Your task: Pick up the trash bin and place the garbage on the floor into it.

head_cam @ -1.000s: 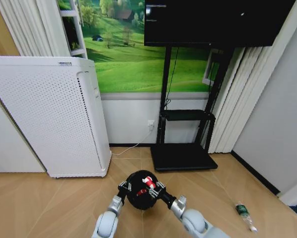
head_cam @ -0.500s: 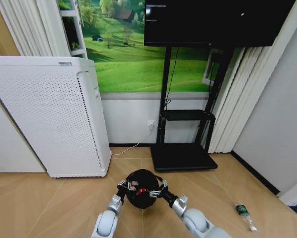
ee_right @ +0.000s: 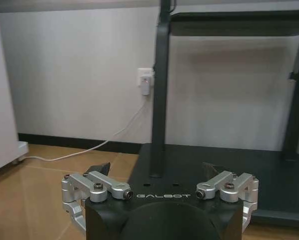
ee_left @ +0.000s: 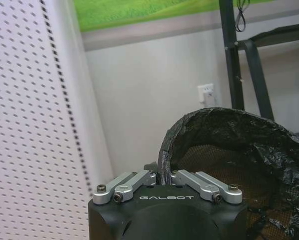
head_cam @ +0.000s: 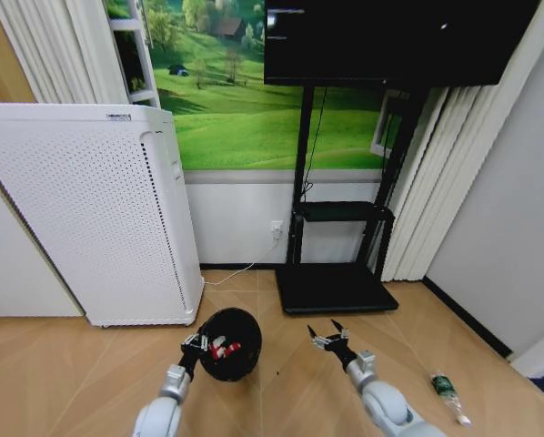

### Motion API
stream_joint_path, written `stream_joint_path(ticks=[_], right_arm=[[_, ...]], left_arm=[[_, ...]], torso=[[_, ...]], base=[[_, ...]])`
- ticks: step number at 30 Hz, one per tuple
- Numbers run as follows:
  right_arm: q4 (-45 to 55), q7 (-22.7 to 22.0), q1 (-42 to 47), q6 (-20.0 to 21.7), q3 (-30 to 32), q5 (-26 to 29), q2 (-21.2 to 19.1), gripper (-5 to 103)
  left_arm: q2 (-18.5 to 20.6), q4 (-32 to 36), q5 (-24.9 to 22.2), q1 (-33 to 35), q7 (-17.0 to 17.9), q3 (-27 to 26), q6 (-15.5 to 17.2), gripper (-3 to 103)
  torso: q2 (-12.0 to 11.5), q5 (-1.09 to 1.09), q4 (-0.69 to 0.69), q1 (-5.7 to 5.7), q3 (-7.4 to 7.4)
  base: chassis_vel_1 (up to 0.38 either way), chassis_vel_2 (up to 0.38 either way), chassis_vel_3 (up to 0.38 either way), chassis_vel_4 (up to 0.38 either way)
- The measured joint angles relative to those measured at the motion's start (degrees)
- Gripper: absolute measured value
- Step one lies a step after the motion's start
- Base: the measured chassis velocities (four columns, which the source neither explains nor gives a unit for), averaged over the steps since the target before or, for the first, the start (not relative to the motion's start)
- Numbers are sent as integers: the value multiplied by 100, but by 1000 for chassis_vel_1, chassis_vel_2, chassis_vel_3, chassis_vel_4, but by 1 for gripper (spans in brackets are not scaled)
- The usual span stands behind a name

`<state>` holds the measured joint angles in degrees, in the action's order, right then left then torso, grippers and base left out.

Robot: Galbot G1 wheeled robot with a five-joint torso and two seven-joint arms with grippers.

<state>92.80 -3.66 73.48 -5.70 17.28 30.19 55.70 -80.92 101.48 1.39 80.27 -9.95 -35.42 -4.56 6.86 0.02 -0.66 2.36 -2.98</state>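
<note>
The trash bin [head_cam: 240, 364], a small black round wastebasket lined with a black bag, hangs low over the wooden floor in the head view. My left gripper [head_cam: 196, 344] is shut on its near-left rim. The left wrist view shows that gripper [ee_left: 162, 173] pinching the rim of the bin [ee_left: 229, 145]. Red and red-and-white garbage [head_cam: 225, 349] lies inside the bin. A small green bottle [head_cam: 447, 390] lies on the floor at the far right. My right gripper [head_cam: 329, 337] is open and empty, to the right of the bin and apart from it. The right wrist view shows the right gripper [ee_right: 154, 172] with its fingers spread wide.
A tall white perforated appliance [head_cam: 90, 209] stands at the left against the wall. The black TV stand's base [head_cam: 336, 289] lies straight ahead, with a white cable [head_cam: 240, 270] running to a wall socket. Curtains and a grey wall [head_cam: 499, 228] close the right side.
The right gripper let the red-and-white piece drop into the bin, then drew away to the right, open. The left arm carried the bin to the left.
</note>
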Motion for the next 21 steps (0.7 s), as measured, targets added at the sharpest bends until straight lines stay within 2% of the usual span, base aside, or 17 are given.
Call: stream_joint_path(ticks=[4,12,21], right_arm=[[155,-203,232,123,550,32,-37,100],[321,-233,678,193,1419,124,-68,100],[264,-121,804,142,1581,122,32,100]], left_arm=[[83,319,-106,131,7,-206,38,6],[64,806,-188,408,13,-380,125,6],[142,937,-235,580,11,-636,83,6]], torso=[[0,-2,-2,0,0],[0,-2,-2,0,0],[0,-2,0,0,0]], base=[[0,0,0,0],[0,0,0,0],[0,0,0,0]])
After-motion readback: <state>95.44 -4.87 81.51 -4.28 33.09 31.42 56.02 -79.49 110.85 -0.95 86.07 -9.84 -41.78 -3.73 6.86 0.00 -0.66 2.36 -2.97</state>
